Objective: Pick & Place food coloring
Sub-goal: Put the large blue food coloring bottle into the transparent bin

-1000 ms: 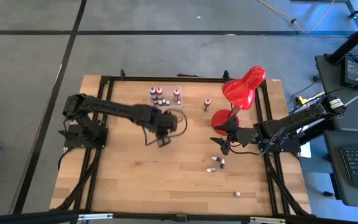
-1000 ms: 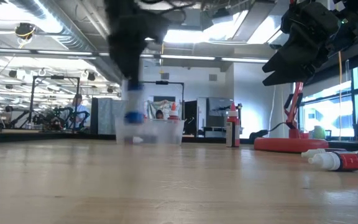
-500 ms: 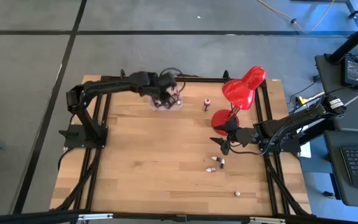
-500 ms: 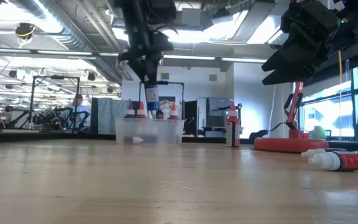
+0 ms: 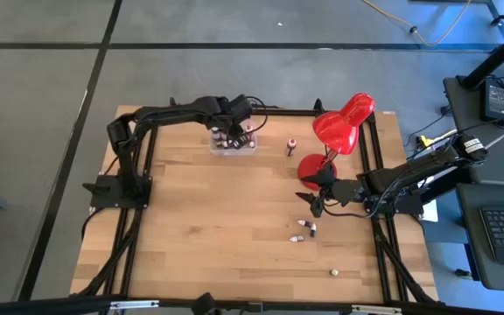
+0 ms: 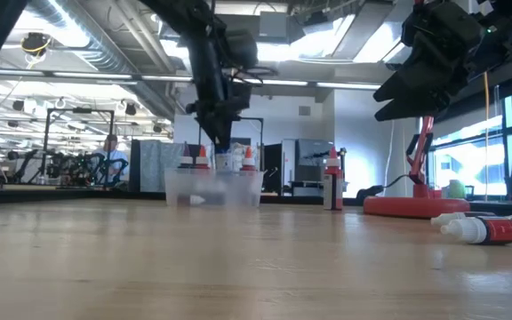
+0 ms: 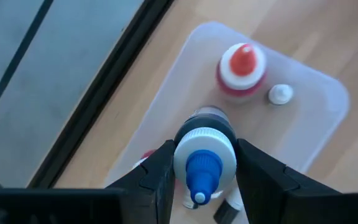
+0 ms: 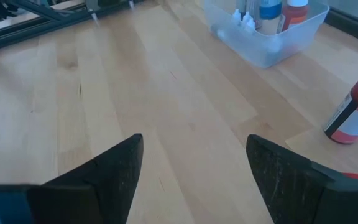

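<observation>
In the high view, the left gripper (image 5: 231,131) is hanging over the clear plastic box (image 5: 254,148) at the upper middle of the frame, while the right gripper (image 5: 313,199) is waiting right of center beside the red lamp (image 5: 343,122), above loose food coloring bottles (image 5: 303,231). In the low view, the left arm is lowering into the box (image 6: 213,188) at center. In the left wrist view, the jaws are clamping the blue-capped bottle (image 7: 204,163) upright, apparently to set it among the others. In the right wrist view, the right jaws are standing wide apart and empty over the bare counter (image 8: 123,81).
</observation>
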Motion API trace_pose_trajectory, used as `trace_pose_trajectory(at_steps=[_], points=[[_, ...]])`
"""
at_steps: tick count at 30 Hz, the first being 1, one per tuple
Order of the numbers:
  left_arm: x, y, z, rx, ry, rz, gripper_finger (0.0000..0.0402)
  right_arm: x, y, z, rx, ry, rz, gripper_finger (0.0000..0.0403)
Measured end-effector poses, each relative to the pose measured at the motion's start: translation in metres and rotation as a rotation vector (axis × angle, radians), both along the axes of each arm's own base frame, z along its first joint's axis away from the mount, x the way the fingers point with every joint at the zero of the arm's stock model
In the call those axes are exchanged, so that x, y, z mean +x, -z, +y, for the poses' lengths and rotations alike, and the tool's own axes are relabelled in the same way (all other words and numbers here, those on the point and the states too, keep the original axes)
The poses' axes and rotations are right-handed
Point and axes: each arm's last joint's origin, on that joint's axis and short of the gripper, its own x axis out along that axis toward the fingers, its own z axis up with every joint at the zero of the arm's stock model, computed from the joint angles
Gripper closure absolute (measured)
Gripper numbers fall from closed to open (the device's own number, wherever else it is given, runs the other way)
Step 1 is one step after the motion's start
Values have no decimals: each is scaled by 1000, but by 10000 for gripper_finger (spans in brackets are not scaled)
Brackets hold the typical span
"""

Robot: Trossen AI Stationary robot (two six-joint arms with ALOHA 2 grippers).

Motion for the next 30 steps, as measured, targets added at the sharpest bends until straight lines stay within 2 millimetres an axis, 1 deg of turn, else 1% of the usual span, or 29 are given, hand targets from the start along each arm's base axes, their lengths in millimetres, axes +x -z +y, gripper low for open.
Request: trace_pose_trajectory(at_steps=[4,10,17,24,30], points=[[-1,8,9,-8,-6,27,267,0,0,0,-1,0,0,114],[-1,14,13,10,47,79,267,0,0,0,-2,1,2,114],[-2,14,16,46,173,133,240,0,0,0,-2,1,2,114],[-3,18,20,20,147,122,234,0,0,0,-1,1,2,114],[0,29,22,1,148,142,232,0,0,0,0,2,1,114]])
